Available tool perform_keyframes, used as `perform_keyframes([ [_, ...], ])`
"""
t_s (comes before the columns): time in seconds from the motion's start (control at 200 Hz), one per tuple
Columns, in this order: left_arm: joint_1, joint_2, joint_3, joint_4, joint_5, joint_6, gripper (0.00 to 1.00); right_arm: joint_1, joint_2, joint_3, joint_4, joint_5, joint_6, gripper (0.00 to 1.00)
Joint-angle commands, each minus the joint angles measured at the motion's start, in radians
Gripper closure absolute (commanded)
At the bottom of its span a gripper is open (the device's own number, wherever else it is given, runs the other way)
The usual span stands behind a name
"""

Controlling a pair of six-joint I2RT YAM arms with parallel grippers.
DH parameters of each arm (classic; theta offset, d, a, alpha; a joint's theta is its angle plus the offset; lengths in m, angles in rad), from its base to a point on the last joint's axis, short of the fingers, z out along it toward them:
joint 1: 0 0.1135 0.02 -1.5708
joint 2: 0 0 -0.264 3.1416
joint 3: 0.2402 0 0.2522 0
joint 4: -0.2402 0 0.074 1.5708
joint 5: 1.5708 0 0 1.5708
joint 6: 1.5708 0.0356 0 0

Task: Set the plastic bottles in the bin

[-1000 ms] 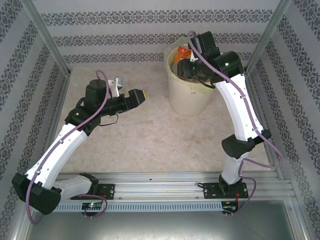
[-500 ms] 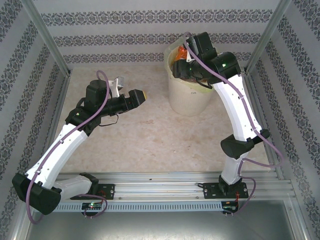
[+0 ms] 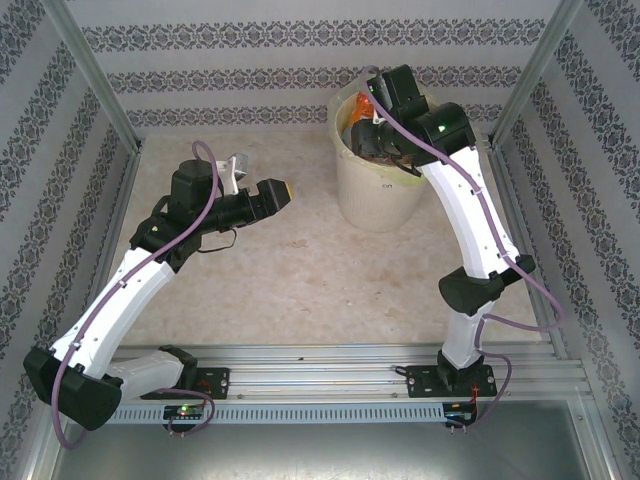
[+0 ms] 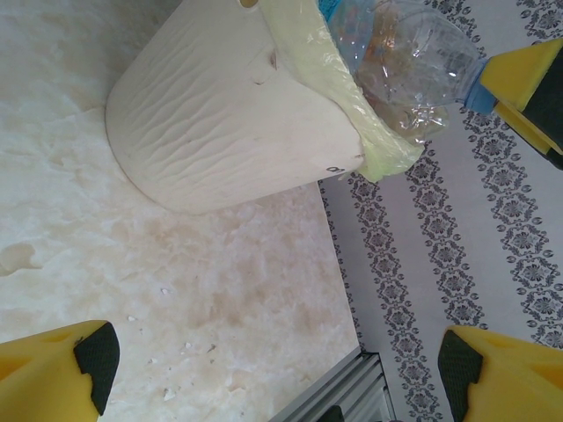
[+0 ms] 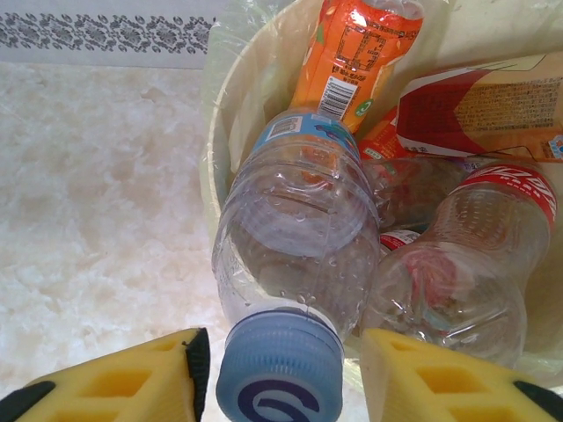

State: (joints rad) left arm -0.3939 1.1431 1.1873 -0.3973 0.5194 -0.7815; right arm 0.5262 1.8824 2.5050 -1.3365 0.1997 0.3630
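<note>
The cream-white bin (image 3: 380, 195) with its pale green liner stands at the back right of the table. My right gripper (image 3: 365, 125) hangs over its near-left rim. In the right wrist view that gripper (image 5: 280, 374) is open, and the blue cap of a clear bottle (image 5: 295, 255) sits between the yellow fingers with a gap on each side. The bottle leans head-up on the bin's rim (image 5: 215, 167) and pokes out of the bin (image 4: 229, 114) as a clear bottle (image 4: 405, 61). Inside lie an orange-label bottle (image 5: 352, 53) and a red-label bottle (image 5: 493, 229). My left gripper (image 3: 280, 190) is open and holds nothing.
Patterned walls close in the table on three sides, and slanted metal posts (image 3: 95, 75) stand at the back corners. The pale marbled tabletop (image 3: 290, 270) stretches between the arms. The left gripper (image 4: 277, 360) looks across it toward the bin.
The right arm has shifted a little to the left and back over the bin. The left arm has not moved.
</note>
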Motion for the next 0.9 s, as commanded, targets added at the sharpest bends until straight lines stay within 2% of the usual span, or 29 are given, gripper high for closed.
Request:
perform_keyframes([
  [0.0, -0.014, -0.027, -0.011, 0.005, 0.002, 0.01, 0.06, 0.014, 0.012, 0.021, -0.023, 0.03, -0.012, 0.54],
  [0.28, -0.014, -0.029, -0.014, 0.006, 0.001, 0.008, 0.05, 0.027, -0.014, 0.018, -0.016, 0.107, -0.019, 0.7],
  [0.445, -0.014, -0.029, -0.015, 0.008, 0.002, 0.008, 0.06, 0.033, -0.079, -0.002, 0.034, 0.159, -0.034, 0.72],
  [0.644, -0.014, -0.024, -0.019, 0.02, 0.005, 0.001, 0.06, 0.031, -0.175, -0.113, 0.14, 0.28, -0.052, 0.73],
  [0.894, -0.014, -0.021, -0.02, 0.023, 0.009, -0.003, 0.06, 0.023, -0.137, -0.101, 0.177, 0.379, -0.103, 0.73],
])
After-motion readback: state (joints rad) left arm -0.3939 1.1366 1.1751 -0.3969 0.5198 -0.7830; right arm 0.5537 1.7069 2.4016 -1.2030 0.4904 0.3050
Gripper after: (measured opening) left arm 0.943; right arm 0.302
